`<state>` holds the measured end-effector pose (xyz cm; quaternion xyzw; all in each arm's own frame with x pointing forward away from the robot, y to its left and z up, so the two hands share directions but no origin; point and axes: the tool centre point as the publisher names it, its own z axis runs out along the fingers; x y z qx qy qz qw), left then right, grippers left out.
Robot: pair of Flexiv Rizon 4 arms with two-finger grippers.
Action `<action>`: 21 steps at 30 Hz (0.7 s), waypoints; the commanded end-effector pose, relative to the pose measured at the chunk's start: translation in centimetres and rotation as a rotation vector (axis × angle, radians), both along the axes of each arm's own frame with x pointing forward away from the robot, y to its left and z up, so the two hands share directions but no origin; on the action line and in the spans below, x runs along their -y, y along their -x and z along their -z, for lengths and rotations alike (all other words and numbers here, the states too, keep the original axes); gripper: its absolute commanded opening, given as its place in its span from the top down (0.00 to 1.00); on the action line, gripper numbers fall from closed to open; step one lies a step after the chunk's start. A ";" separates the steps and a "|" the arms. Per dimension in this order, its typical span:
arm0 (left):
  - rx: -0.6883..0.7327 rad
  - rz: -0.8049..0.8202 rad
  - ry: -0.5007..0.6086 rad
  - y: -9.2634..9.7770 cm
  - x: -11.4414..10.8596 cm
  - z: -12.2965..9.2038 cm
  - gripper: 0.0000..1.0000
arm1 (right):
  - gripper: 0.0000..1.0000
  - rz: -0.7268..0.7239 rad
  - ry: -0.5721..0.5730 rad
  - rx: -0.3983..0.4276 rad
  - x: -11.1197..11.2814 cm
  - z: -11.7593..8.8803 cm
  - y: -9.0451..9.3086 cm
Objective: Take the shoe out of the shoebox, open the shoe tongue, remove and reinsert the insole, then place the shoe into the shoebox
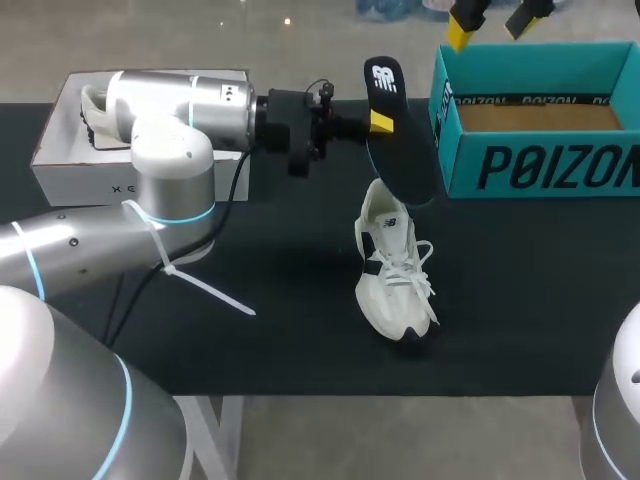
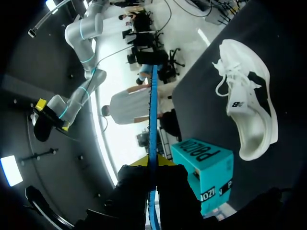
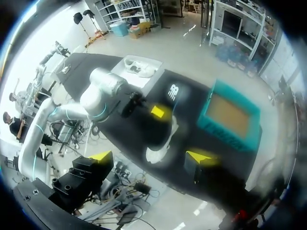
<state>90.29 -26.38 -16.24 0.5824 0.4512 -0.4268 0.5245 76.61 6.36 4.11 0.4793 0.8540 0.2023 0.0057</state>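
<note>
A white shoe (image 1: 395, 272) with dark side marks lies on the black table (image 1: 520, 300), its laces loose. Above its heel hangs the dark insole (image 1: 398, 140), with my left gripper (image 1: 381, 122) shut on its edge. The left wrist view shows the insole (image 2: 152, 110) edge-on between the yellow tips of the left gripper (image 2: 152, 164), with the shoe (image 2: 249, 105) beyond it. The teal shoebox (image 1: 540, 125) stands open at the back right. My right gripper (image 1: 492, 20) hangs open high over the box; from there the shoe (image 3: 163, 143) and the insole (image 3: 175, 96) appear far below the right gripper (image 3: 151, 157).
A white box (image 1: 60, 150) holding a second shoe (image 1: 95, 115) stands at the back left, partly behind my left arm (image 1: 170, 110). A white cable tie (image 1: 205, 290) hangs from that arm over the table. Bare black table lies in front of the shoe.
</note>
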 end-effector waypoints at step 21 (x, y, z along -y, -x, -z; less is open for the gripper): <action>-0.002 0.002 -0.027 -0.4 0.1 0.1 1.00 | 0.00 -0.023 -0.048 0.049 0.1 0.2 2.3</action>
